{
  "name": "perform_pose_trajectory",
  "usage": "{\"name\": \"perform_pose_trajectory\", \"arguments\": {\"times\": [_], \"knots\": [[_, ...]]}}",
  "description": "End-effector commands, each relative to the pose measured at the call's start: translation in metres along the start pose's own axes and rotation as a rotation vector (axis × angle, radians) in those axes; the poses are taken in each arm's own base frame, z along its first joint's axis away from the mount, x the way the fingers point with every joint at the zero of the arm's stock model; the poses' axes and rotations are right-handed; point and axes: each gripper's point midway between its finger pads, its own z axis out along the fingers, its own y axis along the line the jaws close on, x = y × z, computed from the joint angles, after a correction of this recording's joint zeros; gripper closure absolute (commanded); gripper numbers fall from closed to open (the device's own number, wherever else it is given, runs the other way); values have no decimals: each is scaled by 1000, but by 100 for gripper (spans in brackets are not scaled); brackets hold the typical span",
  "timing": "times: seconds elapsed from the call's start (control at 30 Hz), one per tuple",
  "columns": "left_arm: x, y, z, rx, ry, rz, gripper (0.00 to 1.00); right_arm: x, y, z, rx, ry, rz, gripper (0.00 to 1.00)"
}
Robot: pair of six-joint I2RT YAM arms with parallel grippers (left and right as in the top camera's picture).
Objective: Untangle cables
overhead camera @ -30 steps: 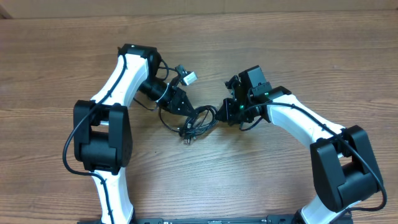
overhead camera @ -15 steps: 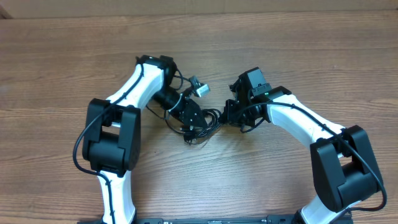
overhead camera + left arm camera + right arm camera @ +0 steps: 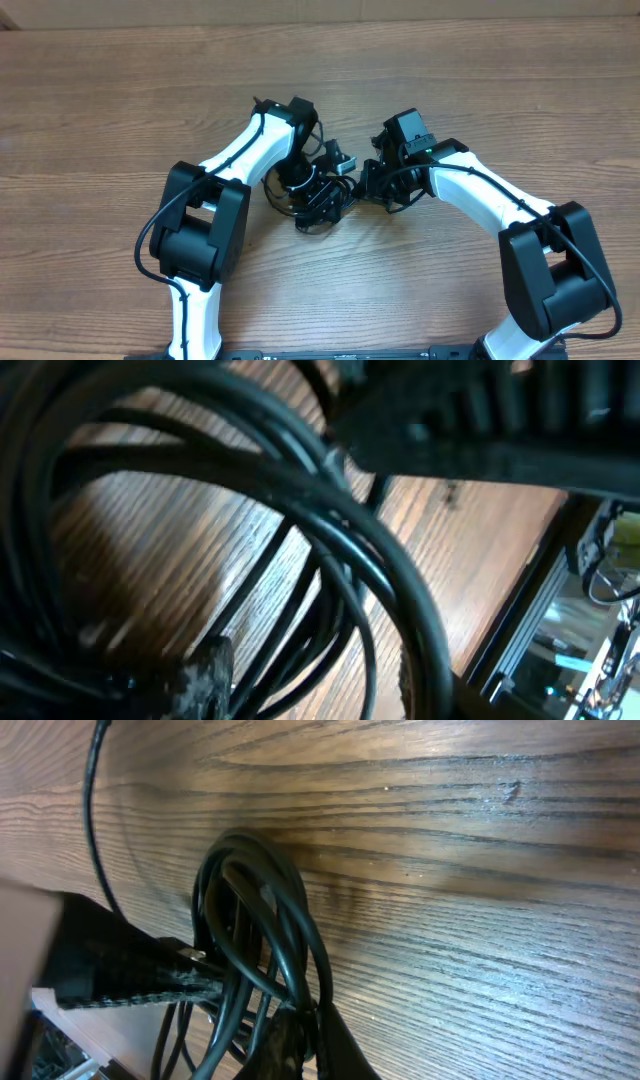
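Note:
The cables (image 3: 303, 216) lie as a tangled bundle of thin black loops on the wooden table between my two arms. My left gripper (image 3: 324, 196) sits right on top of the bundle. In the left wrist view its fingers (image 3: 205, 678) stand apart, open, and cable strands (image 3: 385, 555) run between and around them, very close to the camera. My right gripper (image 3: 362, 184) is at the bundle's right end. In the right wrist view it (image 3: 335, 1038) is shut on a few strands of the cables (image 3: 268, 920), which loop upward from its tips.
The wooden table (image 3: 480, 80) stretches out on all sides. Both arm bases (image 3: 190, 250) stand at the near edge, each with thicker black cords. A metal frame (image 3: 545, 610) shows past the table edge in the left wrist view.
My left arm has swung right onto the cable bundle, and its jaws have gone from shut to apart. The right arm and its grip have not moved.

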Motion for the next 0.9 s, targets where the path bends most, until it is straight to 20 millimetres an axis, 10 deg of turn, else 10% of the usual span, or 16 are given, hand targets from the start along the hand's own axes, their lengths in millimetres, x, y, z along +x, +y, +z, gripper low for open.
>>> {"name": "perform_pose_trajectory", "arguments": {"times": [0.0, 0.2, 0.33, 0.53, 0.67, 0.87], "knots": [[5, 3, 0, -35, 12, -39, 46, -1, 0, 1, 7, -5, 2, 96], [6, 10, 9, -40, -1, -56, 58, 0, 1, 1, 0, 0, 7, 96], [9, 12, 12, -40, 1, -59, 96, 2, 3, 1, -12, 8, 10, 96], [10, 6, -11, -17, 12, -75, 96, 5, 12, -4, -98, 46, -31, 88], [-4, -1, -30, 81, -87, -47, 96, 1, 15, -15, -190, 66, 1, 64], [-7, -17, -42, 214, -160, 40, 96, 2, 17, -13, -189, 67, 0, 62]]}}
